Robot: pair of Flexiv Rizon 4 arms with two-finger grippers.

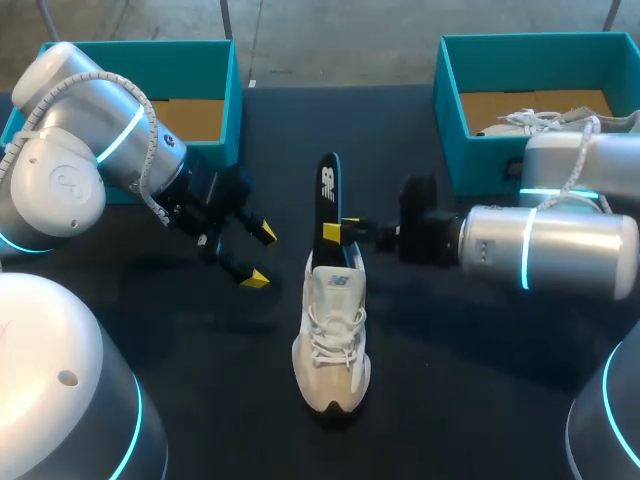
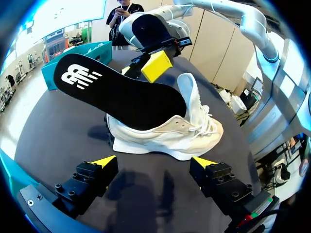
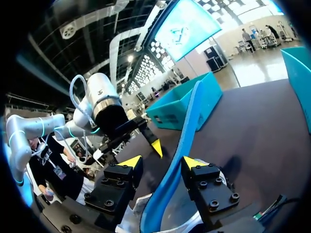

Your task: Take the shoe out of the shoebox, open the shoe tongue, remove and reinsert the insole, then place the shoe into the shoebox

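The shoe (image 1: 333,340) had a pale, matt woven-cloth upper, cloth laces and a smooth sole. The insole (image 2: 121,94) showed a matt black face and a blue, foam-like underside. The table (image 1: 200,400) was matt black. The left shoebox (image 1: 232,90) and right shoebox (image 1: 447,110) were teal card. The left arm (image 1: 60,180) and right arm (image 1: 550,245) had smooth, glossy shells.

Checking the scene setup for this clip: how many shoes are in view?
2. One white shoe stands on the table, its insole sticking out; a second shoe lies in the teal box at the right, partly hidden behind the right arm.
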